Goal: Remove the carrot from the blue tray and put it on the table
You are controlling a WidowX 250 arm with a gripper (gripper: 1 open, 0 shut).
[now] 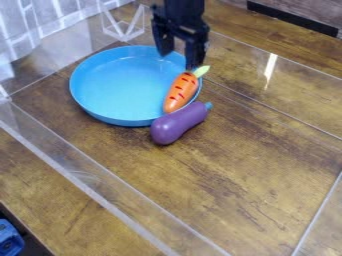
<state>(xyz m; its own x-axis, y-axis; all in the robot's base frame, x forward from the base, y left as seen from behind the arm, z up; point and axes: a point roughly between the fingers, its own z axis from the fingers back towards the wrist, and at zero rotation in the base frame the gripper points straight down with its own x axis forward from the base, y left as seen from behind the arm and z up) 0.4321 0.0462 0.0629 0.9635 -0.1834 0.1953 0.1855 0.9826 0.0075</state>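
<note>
Hovering above a small glossy orange toy carrot (179,93), the black pincer (177,50) stands wide, holding nothing — the leafy-tipped carrot lies inside the round, shallow blue plastic tray (115,86). Beside it sits a smooth purple toy eggplant (179,123).

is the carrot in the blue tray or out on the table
In the tray: the carrot lies inside the raised rim of the blue tray, at the side nearest the purple eggplant.

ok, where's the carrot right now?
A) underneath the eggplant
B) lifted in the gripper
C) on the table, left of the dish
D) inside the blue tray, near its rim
D: the carrot lies within the blue tray, against the rim on the side by the eggplant.
</note>
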